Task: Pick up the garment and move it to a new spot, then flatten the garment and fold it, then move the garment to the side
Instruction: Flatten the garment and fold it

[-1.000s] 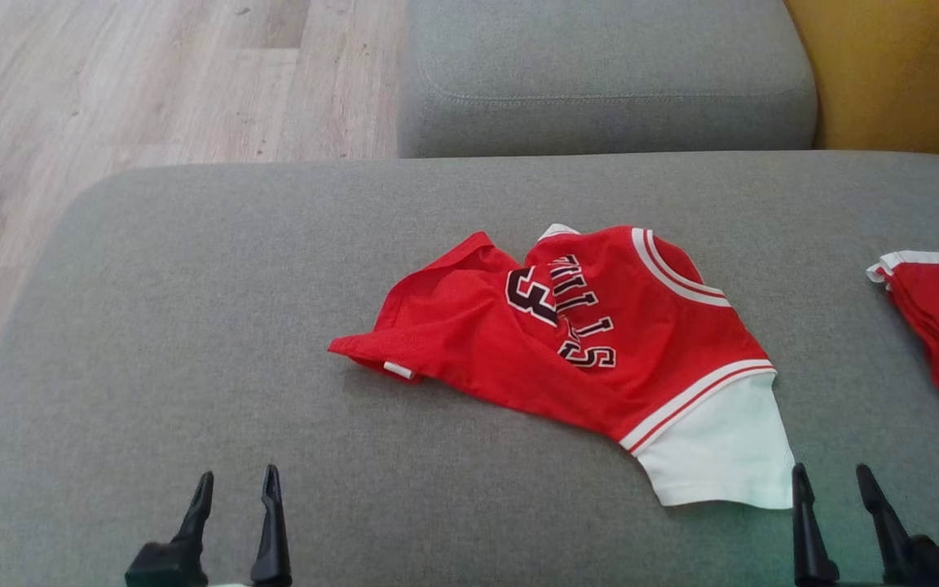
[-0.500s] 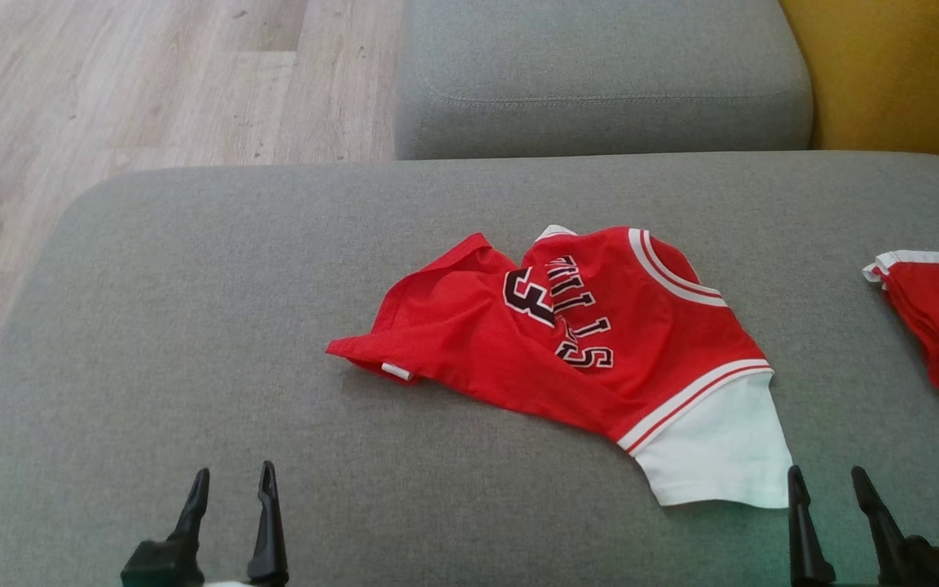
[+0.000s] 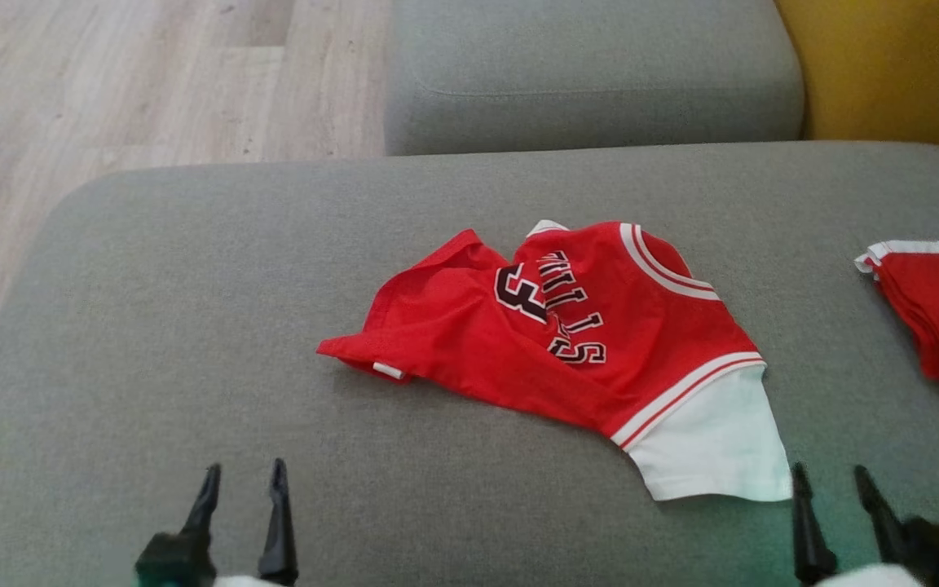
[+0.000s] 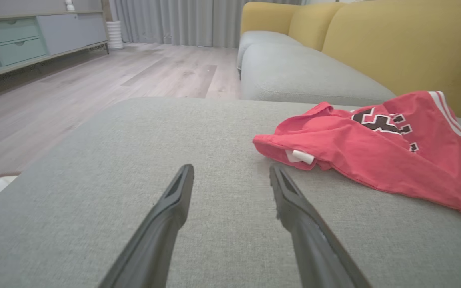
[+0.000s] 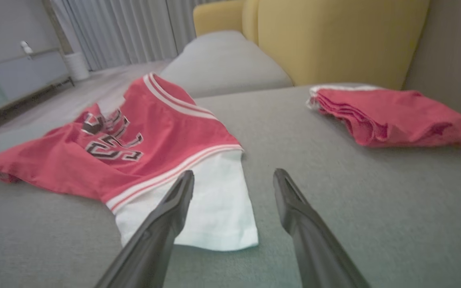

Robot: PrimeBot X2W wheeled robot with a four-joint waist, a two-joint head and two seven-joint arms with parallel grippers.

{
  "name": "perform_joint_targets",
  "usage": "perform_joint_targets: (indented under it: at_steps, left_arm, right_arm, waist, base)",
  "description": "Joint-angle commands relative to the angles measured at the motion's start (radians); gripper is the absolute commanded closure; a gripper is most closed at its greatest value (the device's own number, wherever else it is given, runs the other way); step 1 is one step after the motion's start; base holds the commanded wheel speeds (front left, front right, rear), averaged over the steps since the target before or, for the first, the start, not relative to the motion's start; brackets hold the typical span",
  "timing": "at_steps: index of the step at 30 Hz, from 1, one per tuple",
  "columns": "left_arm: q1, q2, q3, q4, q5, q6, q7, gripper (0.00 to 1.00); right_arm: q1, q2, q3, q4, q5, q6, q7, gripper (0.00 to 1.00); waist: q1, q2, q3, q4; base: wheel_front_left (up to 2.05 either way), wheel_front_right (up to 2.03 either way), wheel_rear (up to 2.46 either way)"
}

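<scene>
On the grey cushion (image 3: 152, 326) in front of the robot, the garment (image 3: 551, 342) lies crumpled a little right of centre. It is a red jersey with black-and-white lettering and white striped trim.

In the head view its long axis runs diagonally, from a folded red corner at the left to a white sleeve at the near right. The sleeve points toward the robot's right side. The lettering runs sideways, roughly away from the robot, and part of it is lost in a fold.

The left gripper (image 3: 244, 469) sits at the near edge of the cushion, well apart from the garment, with its fingers spread and nothing between them. The right gripper (image 3: 830, 469) is likewise spread and empty. It stands just beside the near corner of the white sleeve, and contact cannot be judged.

The left wrist view looks between the left gripper's (image 4: 231, 170) fingers at bare cushion. The garment (image 4: 366, 156) is off to the right there, showing a small white tag at its folded corner. This view also takes in a cabinet (image 4: 14, 40) and curtains (image 4: 174, 20) across the wooden floor (image 4: 94, 80).

The right wrist view sets the right gripper (image 5: 233, 174) over the sleeve edge, one finger crossing the white cloth of the garment (image 5: 142, 156). It also shows the second red garment (image 5: 390, 120) as a folded stack against the yellow backrest (image 5: 334, 36).
</scene>
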Motion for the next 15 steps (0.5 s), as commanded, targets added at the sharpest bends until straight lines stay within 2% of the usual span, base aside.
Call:
perform_joint_targets:
  at_steps: [1,2,7,11,15]
  left_arm:
    - [-0.072,-0.001,0.025,-0.028,0.015,-0.006,0.007,0.00]
    - [-0.109,0.008,0.005,-0.015,0.032,-0.012,0.064,0.00]
    - [-0.234,0.021,-0.026,0.014,0.058,-0.020,0.248,0.00]
    - [-0.336,0.022,-0.043,0.034,0.067,-0.027,0.383,0.00]
    - [-0.410,0.037,-0.061,0.049,0.077,-0.048,0.469,0.00]
  right_arm:
    - [-0.071,-0.017,0.024,-0.029,-0.009,0.007,0.055,0.00]
    - [-0.101,-0.030,0.023,-0.035,-0.011,0.007,0.179,0.00]
    - [-0.191,-0.072,0.019,-0.054,-0.009,0.007,0.477,0.00]
    - [-0.237,-0.095,0.048,-0.063,0.021,0.007,0.616,0.00]
    - [-0.250,-0.112,0.084,-0.063,0.063,0.007,0.677,0.00]
  waist:
    - [0.0000,0.0000,0.010,-0.012]
    - [0.0000,0.0000,0.023,-0.024]
    - [0.0000,0.0000,0.084,-0.046]
    - [0.0000,0.0000,0.136,-0.048]
    - [0.0000,0.0000,0.170,-0.047]
  base:
    - [0.00,0.00,0.00]
    - [0.00,0.00,0.00]
    - [0.00,0.00,0.00]
    - [0.00,0.00,0.00]
    - [0.00,0.00,0.00]
